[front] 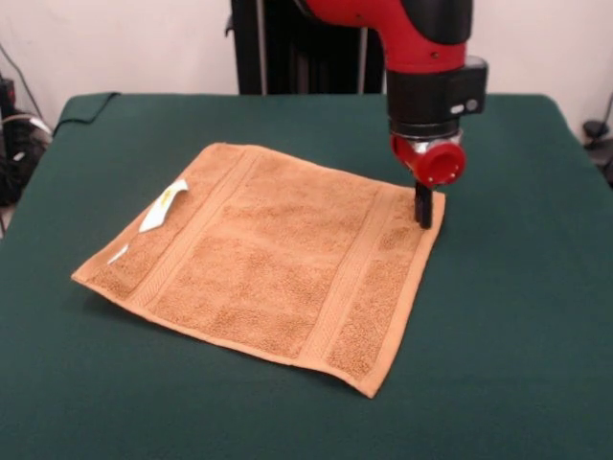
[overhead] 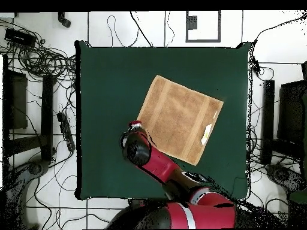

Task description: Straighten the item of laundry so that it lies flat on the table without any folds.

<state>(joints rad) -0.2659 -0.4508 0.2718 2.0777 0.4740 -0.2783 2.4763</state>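
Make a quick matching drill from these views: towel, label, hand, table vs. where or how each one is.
Things:
1. towel
2. label
3. hand
4. table

States:
A. dark green, under everything
B. at one corner of the towel
C. spread out flat, no folds showing
D. white, lying on the towel by one edge

Pairs: 1-C, 2-D, 3-B, 4-A
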